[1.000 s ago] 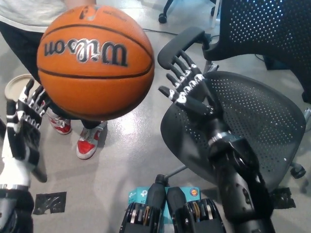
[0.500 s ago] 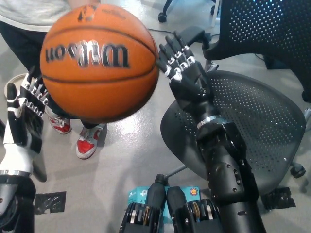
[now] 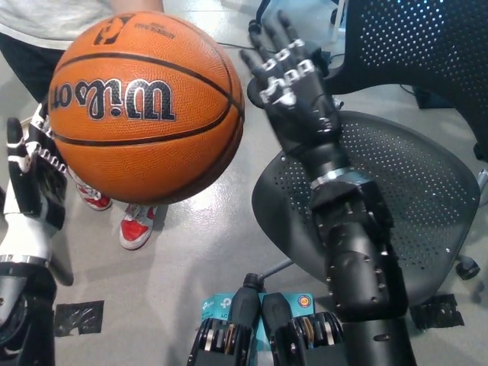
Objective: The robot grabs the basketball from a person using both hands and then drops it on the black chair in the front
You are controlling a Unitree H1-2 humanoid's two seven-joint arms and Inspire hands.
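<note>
grey floor [image 3: 206, 244]; basketball [image 3: 145, 107] between spread left hand [image 3: 30, 179], right hand [image 3: 297, 99].

The orange basketball [image 3: 145, 107], with black seams and black "Wilson" lettering, is up in the air at upper left, well above the grey floor. To its right stands the black chair [image 3: 404, 191], with a perforated seat and mesh back; its seat looks bare, though partly hidden.

Our white left hand [image 3: 30, 191] with black palm padding and silver finger links, our black right hand [image 3: 297, 91] with silver knuckle bands, a screw-studded black forearm [image 3: 354, 252], a metal wrist ring
</note>
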